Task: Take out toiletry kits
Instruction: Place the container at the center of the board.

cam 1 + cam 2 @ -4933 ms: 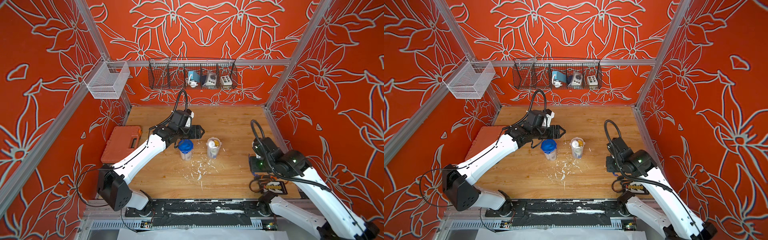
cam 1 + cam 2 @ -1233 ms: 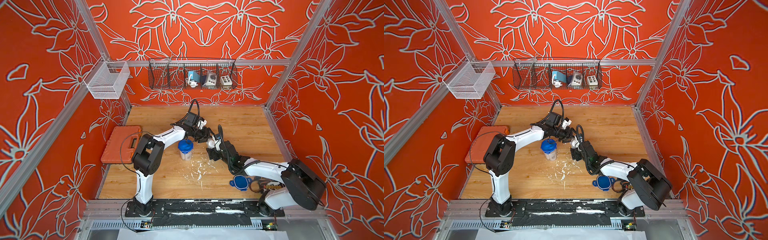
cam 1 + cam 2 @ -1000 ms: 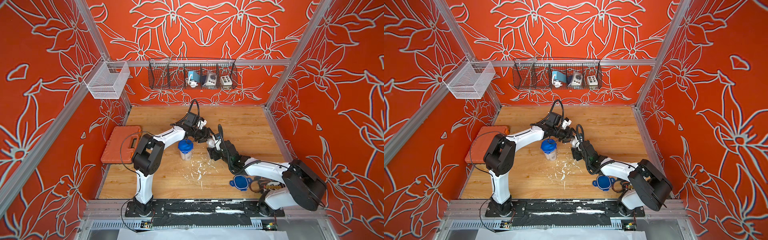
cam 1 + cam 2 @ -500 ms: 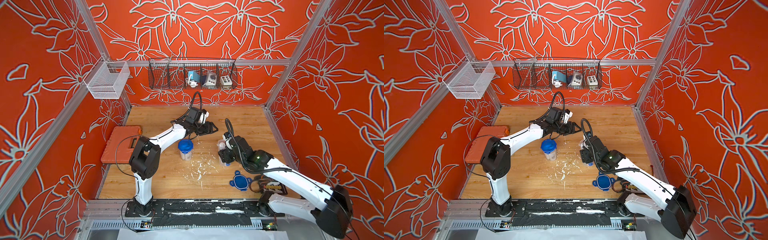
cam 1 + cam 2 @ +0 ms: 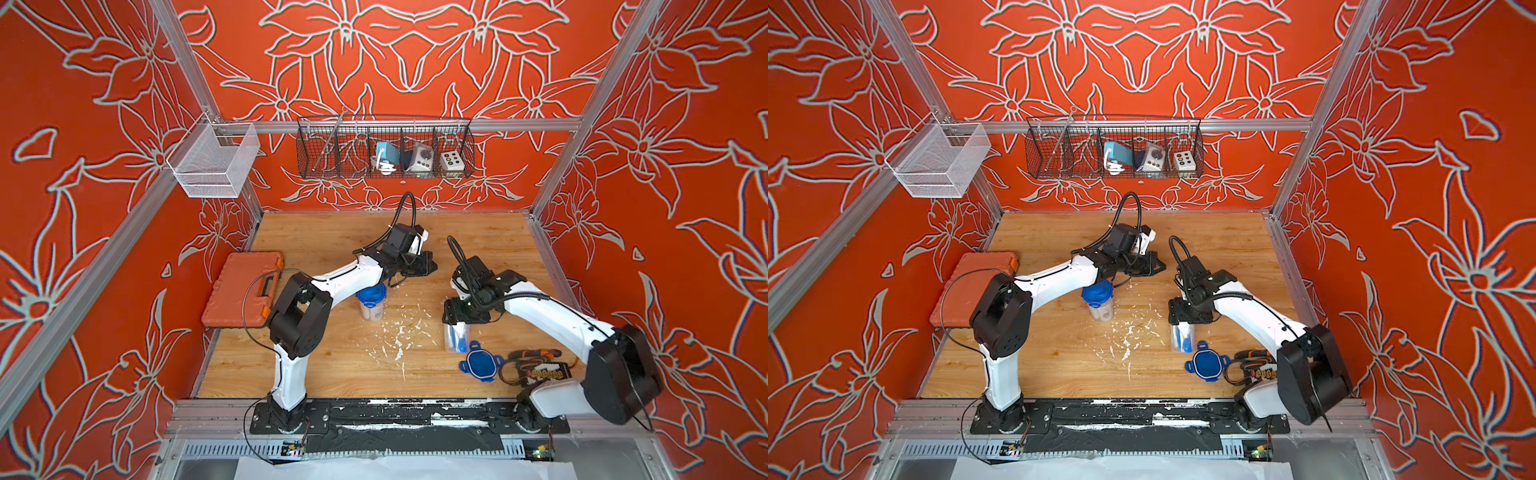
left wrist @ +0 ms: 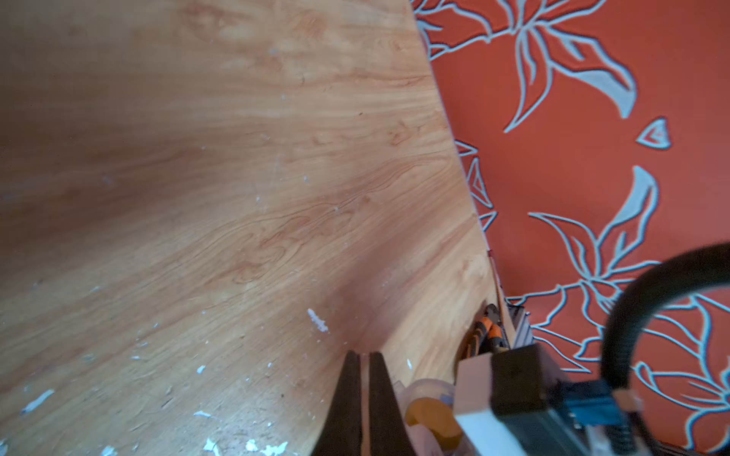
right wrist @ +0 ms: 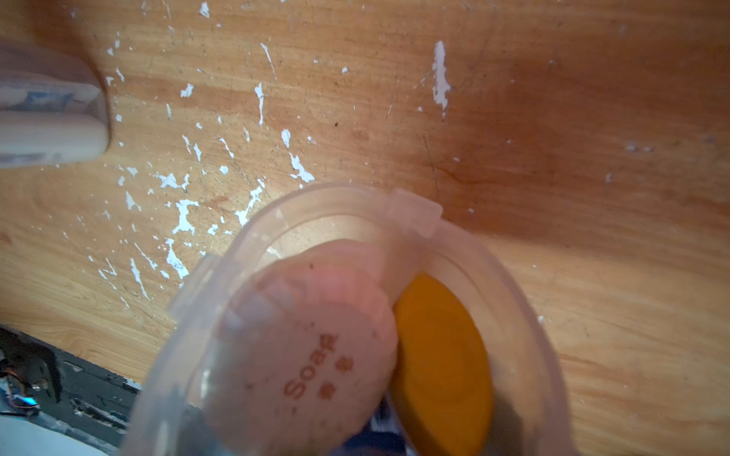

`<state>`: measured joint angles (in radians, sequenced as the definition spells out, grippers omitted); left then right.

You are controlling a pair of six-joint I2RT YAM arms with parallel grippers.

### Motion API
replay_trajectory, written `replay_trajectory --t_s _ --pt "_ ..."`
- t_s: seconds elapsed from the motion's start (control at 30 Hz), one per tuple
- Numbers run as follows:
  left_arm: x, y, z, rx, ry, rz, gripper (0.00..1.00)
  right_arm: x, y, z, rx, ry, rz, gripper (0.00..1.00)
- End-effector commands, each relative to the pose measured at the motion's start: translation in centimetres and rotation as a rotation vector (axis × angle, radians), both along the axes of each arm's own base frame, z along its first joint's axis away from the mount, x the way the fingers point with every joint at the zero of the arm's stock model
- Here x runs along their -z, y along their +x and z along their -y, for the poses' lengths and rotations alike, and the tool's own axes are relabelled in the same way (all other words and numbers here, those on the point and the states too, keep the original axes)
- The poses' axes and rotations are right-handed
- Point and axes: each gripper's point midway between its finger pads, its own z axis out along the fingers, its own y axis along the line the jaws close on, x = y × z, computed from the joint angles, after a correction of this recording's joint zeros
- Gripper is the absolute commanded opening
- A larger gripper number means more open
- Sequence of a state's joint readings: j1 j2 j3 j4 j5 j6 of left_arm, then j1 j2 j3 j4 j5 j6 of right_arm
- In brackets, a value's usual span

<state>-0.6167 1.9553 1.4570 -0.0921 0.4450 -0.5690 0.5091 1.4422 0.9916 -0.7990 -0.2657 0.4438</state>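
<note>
A: Kit status?
B: R hand (image 5: 458, 320) clamps lidless clear plastic tub (image 7: 525, 300); round white soap disc (image 7: 316, 347) + amber-capped mini bottle (image 7: 442, 363) inside. L hand (image 6: 364, 359) shut, empty.
A: Handling?
B: Prob light, slick, rigid. Pinch disc edges.

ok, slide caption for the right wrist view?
Looking into the open clear tub: round soap and amber cap inside, white-flecked wooden table below.

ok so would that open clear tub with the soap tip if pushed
Probably tippy: the open tub is tall and narrow, with the soap and an amber cap up near its rim. Likely light, being thin clear plastic. Its smooth wall may be slippery to grip.
</note>
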Motion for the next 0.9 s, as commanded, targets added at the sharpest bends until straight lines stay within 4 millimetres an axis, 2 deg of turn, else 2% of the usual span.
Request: replay_trajectory --t_s 0.0,0.1,0.23,0.4,0.47,0.63,0.77,0.8,0.87 --pt "2.2 -0.1 -0.1 -0.014 0.052 -0.014 0.00 -0.2 0.4 -1.3 -0.039 0.056 -0.046 0.53" --pt "4.2 0.3 -0.8 -0.056 0.138 -0.016 0.00 0.6 1.2 -1.1 -0.033 0.015 -0.055 0.56" --pt "6.3 0.1 -1.0 -0.062 0.170 -0.045 0.00 1.1 2.3 -1.0 -0.006 0.008 -0.056 0.69" --pt "7.3 -0.2 -0.5 -0.039 0.144 -0.110 0.00 1.0 2.5 -1.3 -0.011 0.018 -0.063 0.80" --pt "7.5 -0.5 -0.2 -0.018 0.085 -0.151 0.00 0.8 2.1 -1.0 -0.002 0.018 -0.058 0.82" --pt "8.3 -0.5 -0.1 -0.009 0.084 -0.181 0.10 0.2 0.1 0.1 0.036 0.028 -0.028 0.87" --pt "9.3 -0.7 -0.3 -0.007 0.107 -0.207 0.09 1.0 -1.9 0.9 0.068 0.025 -0.024 0.93" --pt "9.6 -0.8 -0.4 -0.010 0.114 -0.213 0.09 1.1 -2.4 0.9 0.070 0.024 -0.017 0.97" --pt "9.8 -1.0 -0.5 -0.011 0.121 -0.216 0.09 1.0 -3.3 0.5 0.054 0.019 0.012 0.98"
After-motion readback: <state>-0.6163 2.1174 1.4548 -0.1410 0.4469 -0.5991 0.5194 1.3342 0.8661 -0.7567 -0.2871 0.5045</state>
